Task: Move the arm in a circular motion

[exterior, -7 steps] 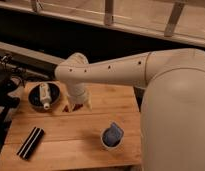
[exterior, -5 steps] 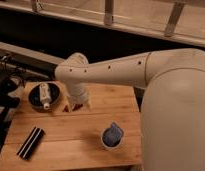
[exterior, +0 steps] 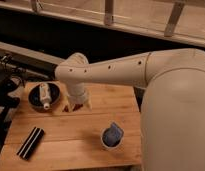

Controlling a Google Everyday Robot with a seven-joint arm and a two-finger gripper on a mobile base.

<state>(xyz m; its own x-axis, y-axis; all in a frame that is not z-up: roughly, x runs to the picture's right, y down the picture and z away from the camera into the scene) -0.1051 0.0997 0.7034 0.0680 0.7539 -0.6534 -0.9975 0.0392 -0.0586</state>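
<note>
**Arm reaches leftward over the wooden table, wrist turned down**

Arm (exterior: 113, 70) first: my cream-white arm fills the right side of the view and stretches across the middle. Its thick upper mass sits at the right edge. From there the long tubular segment, dotted with small dark screw holes, runs leftward with a slight downward slope, so its long axis lies close to level. It ends in a rounded joint above the back part of the wooden table (exterior: 71, 142). At that joint the arm bends sharply, and a short segment points straight down toward the boards.

My gripper (exterior: 78, 106) hangs at the end of that short segment, over the rear middle of the table. It is partly open, but whether it touches the wood I cannot tell.

Just left of the gripper stands a dark bowl (exterior: 32, 99) with a white bottle (exterior: 45, 94) lying in it. A white cup (exterior: 104, 141) holding something blue stands nearer the front, to the right of the gripper. A black bar-shaped object (exterior: 30, 143) lies at the front left, well apart from both.
</note>
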